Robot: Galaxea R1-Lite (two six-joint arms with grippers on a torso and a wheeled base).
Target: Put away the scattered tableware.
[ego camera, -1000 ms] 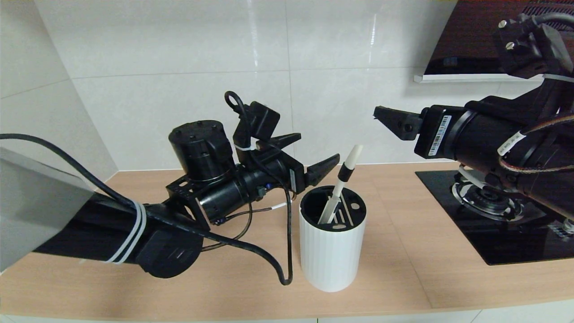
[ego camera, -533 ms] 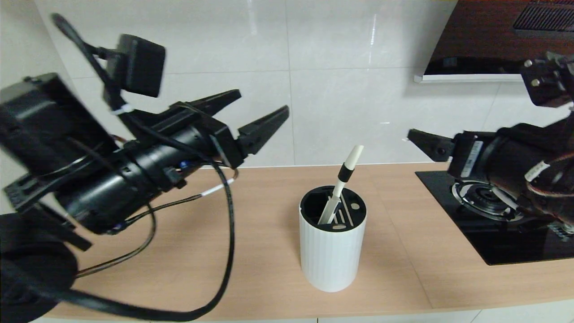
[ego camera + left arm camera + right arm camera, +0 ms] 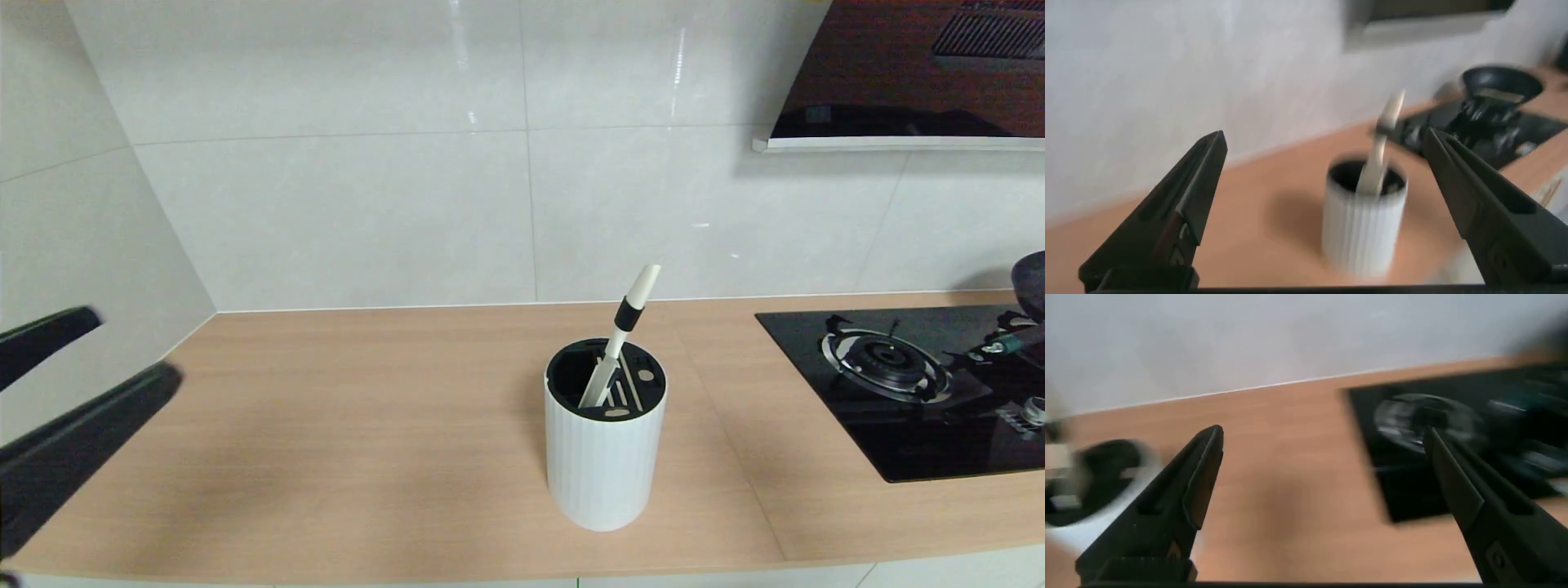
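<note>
A white ribbed holder (image 3: 604, 465) with a black slotted insert is stood on the wooden tabletop (image 3: 367, 425). A white-handled utensil (image 3: 624, 327) with a black band is leaned inside it. A black gas hob (image 3: 914, 445) is set to its right, below a tiled wall (image 3: 367, 204). The left claw (image 3: 1323, 139) and right claw (image 3: 1323, 434) are spread wide, gripping nothing.

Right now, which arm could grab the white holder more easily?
Probably the left. The open left gripper points straight at the white holder. The open right gripper faces the stove, with the holder off to its side.
</note>
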